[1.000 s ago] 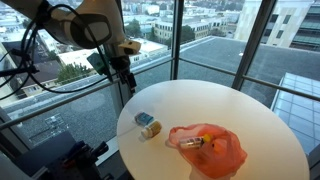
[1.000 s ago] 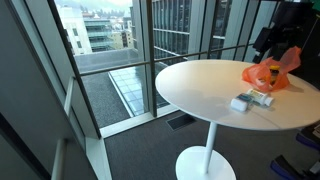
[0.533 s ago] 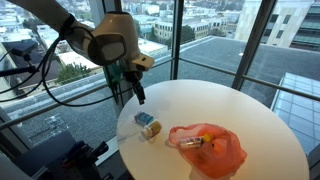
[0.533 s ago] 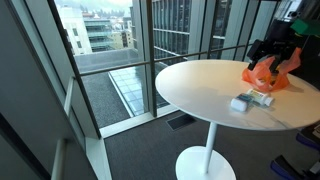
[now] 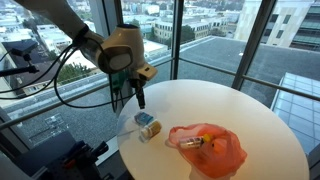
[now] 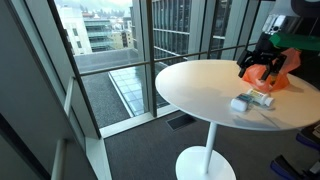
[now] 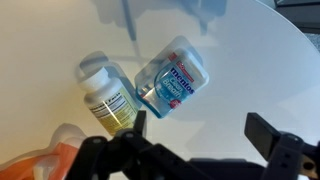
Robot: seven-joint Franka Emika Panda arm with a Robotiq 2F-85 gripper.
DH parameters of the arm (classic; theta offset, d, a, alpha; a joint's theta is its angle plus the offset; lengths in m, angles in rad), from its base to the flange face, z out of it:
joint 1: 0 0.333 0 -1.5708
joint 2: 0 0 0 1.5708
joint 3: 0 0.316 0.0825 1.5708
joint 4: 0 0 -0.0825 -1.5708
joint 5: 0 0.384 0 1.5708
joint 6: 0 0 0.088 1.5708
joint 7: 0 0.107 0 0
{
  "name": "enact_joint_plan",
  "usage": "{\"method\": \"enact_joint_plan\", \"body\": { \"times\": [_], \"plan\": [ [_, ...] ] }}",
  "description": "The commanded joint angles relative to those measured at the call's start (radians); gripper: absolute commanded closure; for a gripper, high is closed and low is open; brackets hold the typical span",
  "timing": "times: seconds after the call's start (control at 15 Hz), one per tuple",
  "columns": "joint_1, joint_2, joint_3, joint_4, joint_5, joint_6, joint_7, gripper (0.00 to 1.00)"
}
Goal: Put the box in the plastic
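We see the tool (image 5: 131,101) hanging over the counter's (image 5: 250,110) left edge, its fingers spread wide and gripping nothing. Just below, the box (image 5: 141,119) lies flat near that edge, just beside a small bottle (image 5: 151,128). It looks light, stiff and slick, so we would pinch its long sides. The orange plastic (image 5: 207,150) lies further right. Since half a second ago the tool has dropped closer; nothing else has shifted.

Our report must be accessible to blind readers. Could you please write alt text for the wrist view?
From above, the open gripper hangs over a white table, where a small blue box lies beside a white-capped bottle with a yellow label. A corner of orange plastic shows at the lower left.
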Motion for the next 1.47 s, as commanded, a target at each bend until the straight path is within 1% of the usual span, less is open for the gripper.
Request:
{"method": "enact_joint_plan", "body": {
  "times": [0.0, 0.13, 0.27, 0.67, 1.0, 1.4],
  "plan": [
    [0.019, 0.004, -0.012, 0.008, 0.009, -0.002, -0.001, 0.0],
    [0.025, 0.007, -0.011, 0.013, 0.013, -0.002, 0.0, 0.0],
    [0.026, 0.021, -0.014, 0.026, -0.012, -0.015, 0.031, 0.0],
    [0.034, 0.094, -0.024, 0.055, -0.001, -0.013, 0.115, 0.0],
    [0.056, 0.16, -0.036, 0.09, 0.004, 0.009, 0.199, 0.0],
    [0.071, 0.246, -0.059, 0.141, 0.032, 0.053, 0.253, 0.0]
  ]
}}
